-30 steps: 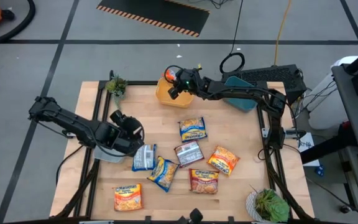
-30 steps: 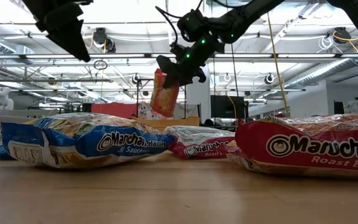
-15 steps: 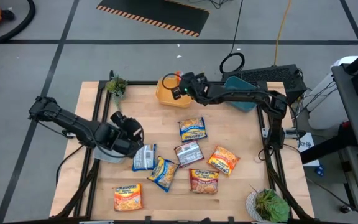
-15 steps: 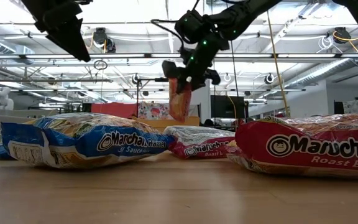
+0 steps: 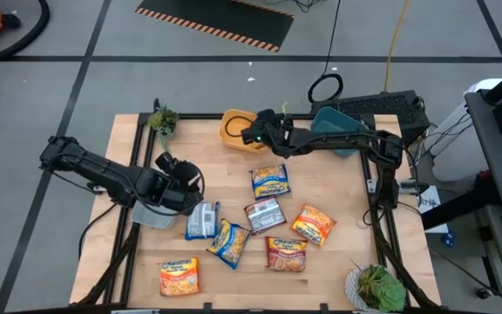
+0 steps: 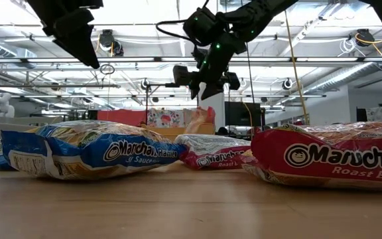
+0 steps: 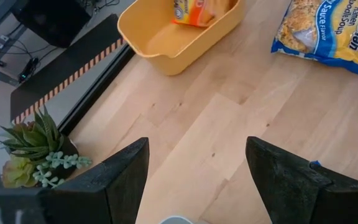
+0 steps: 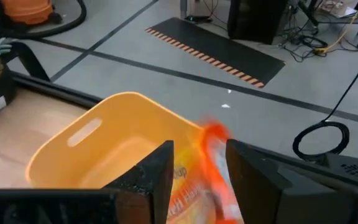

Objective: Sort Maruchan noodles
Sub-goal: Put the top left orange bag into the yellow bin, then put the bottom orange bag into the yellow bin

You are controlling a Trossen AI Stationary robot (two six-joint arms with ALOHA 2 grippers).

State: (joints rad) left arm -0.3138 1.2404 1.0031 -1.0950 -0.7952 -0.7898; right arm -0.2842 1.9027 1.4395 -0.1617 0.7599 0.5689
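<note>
My right gripper (image 5: 254, 136) hangs open just above the yellow bin (image 5: 231, 129) at the table's far edge. An orange noodle packet (image 8: 213, 158) drops free below its fingers and shows leaning inside the bin (image 7: 197, 11), also low in the low view (image 6: 197, 121). My left gripper (image 5: 181, 177) is open and holds nothing, over the grey bin (image 5: 149, 215) near the left edge. Several more packets lie flat mid-table: blue-and-yellow (image 5: 270, 180), silver-grey (image 5: 203, 221), red-brown (image 5: 287, 253), orange (image 5: 312, 224).
A teal bin (image 5: 325, 115) sits under my right arm at the far right. Small potted plants stand at the far-left corner (image 5: 164, 119) and the near-right corner (image 5: 377, 288). Another orange packet (image 5: 179, 276) lies near the front edge. Bare wood shows between the yellow bin and the packets.
My right gripper moved slightly toward the table's right and near side over the yellow bin, opened and let go of the orange packet. The packet, which hung below the fingers a second ago, has fallen into the yellow bin.
</note>
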